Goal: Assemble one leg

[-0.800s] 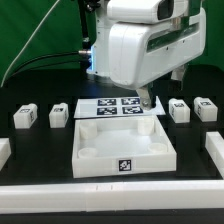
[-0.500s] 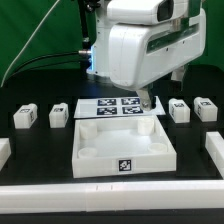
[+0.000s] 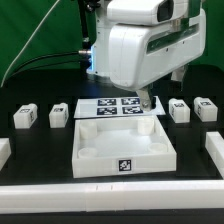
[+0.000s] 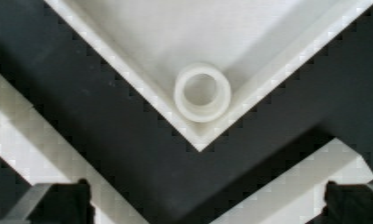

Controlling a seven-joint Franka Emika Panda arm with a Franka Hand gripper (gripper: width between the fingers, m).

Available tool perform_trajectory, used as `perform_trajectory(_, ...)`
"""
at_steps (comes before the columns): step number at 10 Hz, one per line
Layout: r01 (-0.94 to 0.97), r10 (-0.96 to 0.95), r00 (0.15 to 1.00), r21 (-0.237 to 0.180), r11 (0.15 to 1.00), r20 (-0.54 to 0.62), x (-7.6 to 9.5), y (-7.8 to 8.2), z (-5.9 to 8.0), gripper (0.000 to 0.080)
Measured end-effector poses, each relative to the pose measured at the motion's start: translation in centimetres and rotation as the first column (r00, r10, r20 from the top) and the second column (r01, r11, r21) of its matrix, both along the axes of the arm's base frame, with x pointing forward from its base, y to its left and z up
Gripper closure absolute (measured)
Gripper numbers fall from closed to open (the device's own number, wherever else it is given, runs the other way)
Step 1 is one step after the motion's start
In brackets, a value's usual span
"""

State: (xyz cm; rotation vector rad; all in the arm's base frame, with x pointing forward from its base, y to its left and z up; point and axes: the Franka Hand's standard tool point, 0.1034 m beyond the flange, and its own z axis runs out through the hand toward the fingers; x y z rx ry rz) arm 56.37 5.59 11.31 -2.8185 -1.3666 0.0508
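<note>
Four small white legs with tags stand on the black table: two at the exterior view's left (image 3: 24, 116) (image 3: 59, 115) and two at its right (image 3: 180, 110) (image 3: 205, 109). The large square panel (image 3: 95, 136) lies in the middle. My gripper (image 3: 147, 104) hangs low near the panel's front right corner, away from every leg. In the wrist view the panel's corner with its round hole (image 4: 202, 93) lies just ahead of the gripper (image 4: 202, 205). The dark fingertips (image 4: 50, 205) stand wide apart with nothing between them. The gripper is open and empty.
The marker board (image 3: 105, 106) lies behind the panel, partly under the arm. Long white bars lie along the front edge (image 3: 110, 190) and at both sides (image 3: 4, 152) (image 3: 215, 148). The arm's white body hides part of the back of the table.
</note>
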Motion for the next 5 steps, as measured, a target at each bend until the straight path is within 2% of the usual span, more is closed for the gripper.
perform_trajectory(4,0.0,0.0,1.0,0.0,1.0,0.0,-0.02,-0.01,-0.02,0.015)
perform_trajectory(5,-0.02,0.02,1.0,0.001,1.0,0.006,-0.55,-0.19,-0.26,0.015)
